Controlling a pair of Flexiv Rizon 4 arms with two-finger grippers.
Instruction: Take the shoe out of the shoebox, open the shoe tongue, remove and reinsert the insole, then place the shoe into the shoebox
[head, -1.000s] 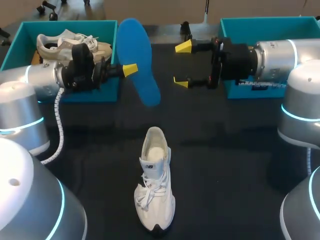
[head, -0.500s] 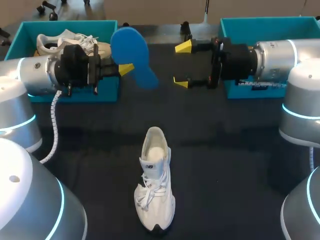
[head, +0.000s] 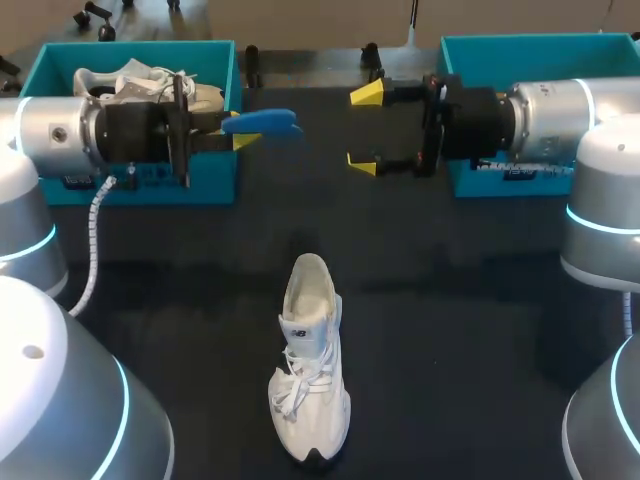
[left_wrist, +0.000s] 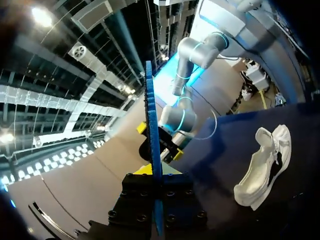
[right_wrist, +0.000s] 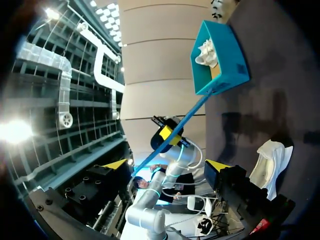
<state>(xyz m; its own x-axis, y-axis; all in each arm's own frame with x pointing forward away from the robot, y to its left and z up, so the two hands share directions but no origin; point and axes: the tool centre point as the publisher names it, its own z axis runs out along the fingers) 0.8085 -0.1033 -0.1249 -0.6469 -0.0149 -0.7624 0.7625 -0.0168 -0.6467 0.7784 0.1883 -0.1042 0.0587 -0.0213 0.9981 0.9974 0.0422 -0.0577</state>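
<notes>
Standing upright on its sole, the white shoe (head: 308, 370) sits on the black table (head: 450, 330) about midway between the two arms. Its toe points toward the robot and its open collar faces the far edge, so its long axis runs near to far. The blue insole (head: 262, 122) is out of it, pinched by one side edge near mid-length in the left claw (head: 240, 128) and carried above the far part of the table. It is steeply tilted and shows only its edge from above, and its free side reaches toward the right claw (head: 364, 129). That claw hangs just beyond the free side, spread wide and holding nothing.

The insole's length slants up and down from near to far, roughly in line with the shoe's as seen from above. Reinsertion therefore looks to call for a tilt to suit the shoe, then a move down and back toward the collar. Both claws look about equally far from the shoe. Behind the left claw a teal shoebox (head: 140, 188) holds a second shoe (head: 130, 85); another teal box (head: 500, 48) stands behind the right arm.
</notes>
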